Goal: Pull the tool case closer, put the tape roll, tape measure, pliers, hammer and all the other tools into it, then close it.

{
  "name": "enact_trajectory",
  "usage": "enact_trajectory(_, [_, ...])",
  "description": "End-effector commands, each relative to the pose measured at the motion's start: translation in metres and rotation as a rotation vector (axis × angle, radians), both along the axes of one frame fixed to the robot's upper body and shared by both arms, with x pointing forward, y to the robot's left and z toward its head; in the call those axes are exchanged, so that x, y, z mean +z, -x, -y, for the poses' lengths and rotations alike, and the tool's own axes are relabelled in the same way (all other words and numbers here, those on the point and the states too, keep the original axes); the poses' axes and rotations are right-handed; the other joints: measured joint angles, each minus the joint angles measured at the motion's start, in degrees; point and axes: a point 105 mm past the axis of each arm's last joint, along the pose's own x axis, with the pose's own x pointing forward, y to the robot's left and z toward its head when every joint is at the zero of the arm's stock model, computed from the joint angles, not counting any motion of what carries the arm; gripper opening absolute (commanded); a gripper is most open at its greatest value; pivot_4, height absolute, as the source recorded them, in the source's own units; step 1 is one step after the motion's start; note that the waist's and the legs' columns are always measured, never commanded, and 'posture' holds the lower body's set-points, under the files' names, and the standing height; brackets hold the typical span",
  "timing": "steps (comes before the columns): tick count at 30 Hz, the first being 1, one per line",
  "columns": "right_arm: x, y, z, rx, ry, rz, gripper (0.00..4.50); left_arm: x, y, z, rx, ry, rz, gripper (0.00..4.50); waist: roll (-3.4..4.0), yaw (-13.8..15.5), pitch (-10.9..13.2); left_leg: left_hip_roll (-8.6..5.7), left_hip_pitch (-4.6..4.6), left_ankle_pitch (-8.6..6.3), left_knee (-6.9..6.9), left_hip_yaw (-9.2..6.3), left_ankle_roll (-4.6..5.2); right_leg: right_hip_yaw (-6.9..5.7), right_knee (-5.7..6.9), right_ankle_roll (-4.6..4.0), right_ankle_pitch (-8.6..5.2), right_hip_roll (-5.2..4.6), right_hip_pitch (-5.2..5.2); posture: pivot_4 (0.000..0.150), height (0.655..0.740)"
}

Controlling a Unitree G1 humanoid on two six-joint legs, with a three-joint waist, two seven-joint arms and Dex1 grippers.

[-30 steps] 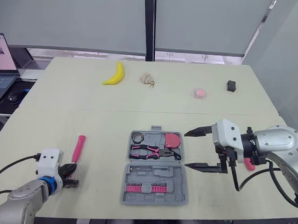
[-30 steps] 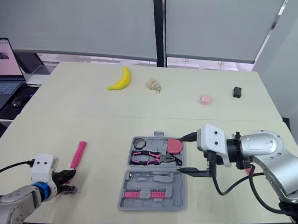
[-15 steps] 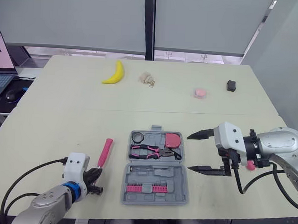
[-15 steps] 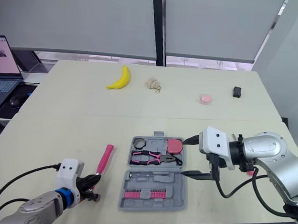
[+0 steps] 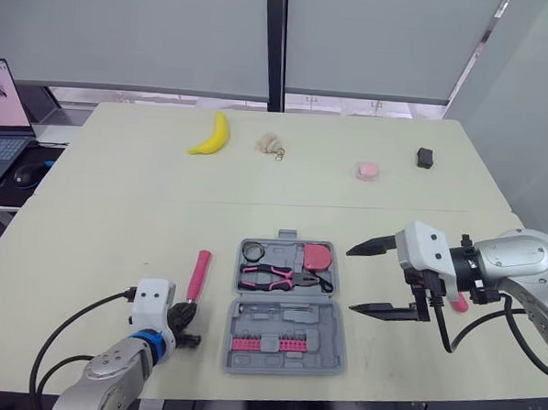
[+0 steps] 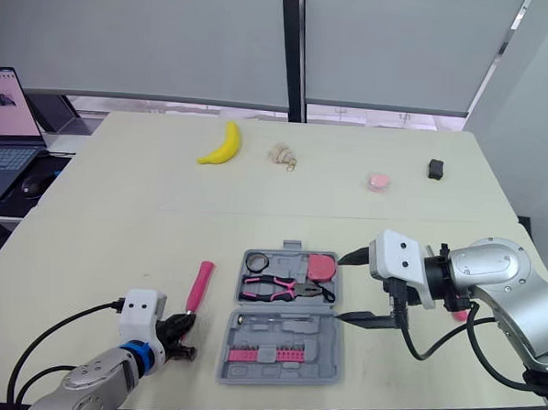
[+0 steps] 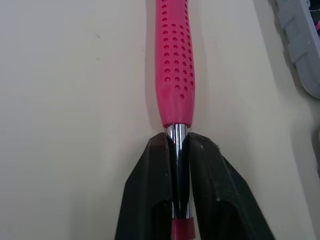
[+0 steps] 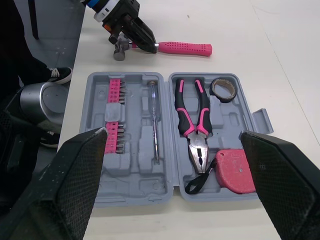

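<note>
While your left gripper (image 7: 177, 145) clamps the hammer (image 5: 198, 273) by its bare steel shank, just left of the open tool case (image 5: 284, 367), expect a stiff, head-heavy tool on slick metal; that hold, seemingly close to the head, should limit swing. Your right gripper (image 5: 351, 281) hangs wide open right of the case.

Bright, even light; soft shadows

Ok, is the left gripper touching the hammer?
Touching. The left wrist view shows the left gripper shut on the hammer, both fingers pressed against its metal shaft just below the pink grip.
</note>
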Motion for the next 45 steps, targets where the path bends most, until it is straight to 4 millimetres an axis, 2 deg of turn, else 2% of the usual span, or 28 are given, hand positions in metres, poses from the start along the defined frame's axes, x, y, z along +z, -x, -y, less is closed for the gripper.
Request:
enact_trajectory(1, [0.01,0.003,0.0,0.01,0.003,0.05,4.5,0.005,0.009,-0.008,-0.013,0.002,0.004,1.94,-0.01,-0.06,0.01,0.01,0.0,0.0,0.0,0.0,0.0,0.01,0.0,-0.01,0.0,0.01,-0.01,0.15,0.7274])
enact_trajectory(6, [0.014,0.002,-0.001,-0.012,-0.019,0.063,4.5,0.037,0.02,-0.026,-0.115,-0.005,0.105,3.48,-0.08,-0.4,0.05,0.1,-0.12,-0.01,-0.08,0.03,0.0,0.07,-0.02,-0.11,-0.05,0.1,-0.23,0.15,0.7274])
enact_trajectory(9, [0.014,0.002,-0.003,-0.028,-0.031,0.071,4.5,0.053,0.024,-0.027,-0.317,-0.041,0.139,4.45,-0.08,-0.12,0.06,0.16,-0.14,-0.01,-0.13,0.0,-0.01,-0.06,0.01,-0.33,-0.11,0.11,-0.29,0.15,0.7274])
enact_trajectory(10, [0.013,0.002,-0.004,-0.046,-0.035,0.07,4.5,0.059,0.019,-0.029,-0.431,-0.087,0.158,4.48,-0.06,0.1,0.07,0.19,-0.14,-0.01,-0.13,-0.01,0.0,-0.08,0.01,-0.39,-0.12,0.1,-0.29,0.15,0.7274])
enact_trajectory(12, [0.011,0.003,-0.006,-0.062,-0.039,0.065,4.5,0.074,0.004,-0.039,-0.618,-0.239,0.197,4.48,-0.01,0.89,0.11,0.16,-0.12,-0.01,-0.12,0.0,-0.01,-0.19,0.02,-0.63,-0.24,0.09,-0.39,0.15,0.7274])
enact_trajectory(15, [0.008,0.007,-0.011,-0.069,-0.05,0.054,4.5,0.092,-0.004,-0.033,-1.052,-0.426,0.283,4.48,0.04,1.46,0.14,0.21,-0.09,0.0,-0.1,0.02,-0.02,-0.26,0.0,-1.02,-0.28,0.09,-0.5,0.15,0.7274])
enact_trajectory(20, [0.004,0.015,-0.022,-0.063,-0.084,0.014,4.5,0.099,-0.023,-0.041,-1.701,-0.843,0.268,4.48,0.07,1.42,0.15,0.15,-0.3,-0.01,-0.15,0.5,-0.02,-0.14,-0.08,-0.94,-0.2,-0.23,-0.5,0.15,0.7274])
enact_trajectory(23, [0.003,0.016,-0.025,-0.064,-0.093,0.009,4.5,0.1,-0.035,-0.044,-1.938,-0.968,0.245,4.48,0.05,1.38,0.16,0.08,-0.37,-0.03,-0.14,0.74,-0.01,-0.14,-0.12,-0.42,0.08,0.02,-0.56,0.15,0.7274])
enact_trajectory(26, [0.002,0.016,-0.029,-0.068,-0.102,0.01,4.5,0.091,-0.041,-0.042,-2.158,-1.057,0.213,4.48,0.04,1.1,0.16,0.11,-0.47,-0.06,-0.09,0.82,0.03,-0.02,-0.12,-0.31,0.14,0.2,-0.67,0.15,0.7274])
enact_trajectory(31, [0.003,0.015,-0.033,-0.075,-0.112,0.016,4.5,0.075,-0.038,-0.02,-2.441,-1.036,0.273,4.48,0.04,0.86,0.15,0.25,-0.8,-0.05,-0.06,0.66,0.03,-0.01,0.0,-0.3,0.14,0.5,-1.05,0.15,0.7274])
enact_trajectory(34, [0.003,0.015,-0.034,-0.076,-0.114,0.016,4.5,0.065,-0.039,-0.01,-2.543,-1.016,0.301,4.48,0.04,0.95,0.15,0.25,-1.1,-0.04,0.05,0.56,0.04,-0.06,0.14,-0.29,0.15,0.54,-1.33,0.15,0.7274])
enact_trajectory(39, [0.005,0.015,-0.034,-0.082,-0.111,0.016,4.5,0.046,-0.039,0.0,-2.659,-0.987,0.313,4.48,0.02,0.93,0.15,0.22,-1.12,-0.03,0.12,0.56,0.04,-0.04,0.18,-0.25,0.18,0.54,-1.33,0.15,0.7274])
enact_trajectory(42, [0.005,0.015,-0.034,-0.086,-0.109,0.016,4.5,0.037,-0.039,0.004,-2.698,-0.974,0.32,3.87,0.02,0.91,0.15,0.21,-1.11,-0.03,0.15,0.56,0.04,-0.04,0.25,-0.24,0.18,0.54,-1.33,0.15,0.7274])
enact_trajectory(45, [0.006,0.015,-0.033,-0.088,-0.106,0.016,4.5,0.031,-0.039,0.007,-2.724,-0.963,0.315,2.97,0.01,0.92,0.15,0.22,-1.11,-0.03,0.21,0.53,0.05,-0.05,0.34,-0.24,0.18,0.56,-1.34,0.15,0.7274])
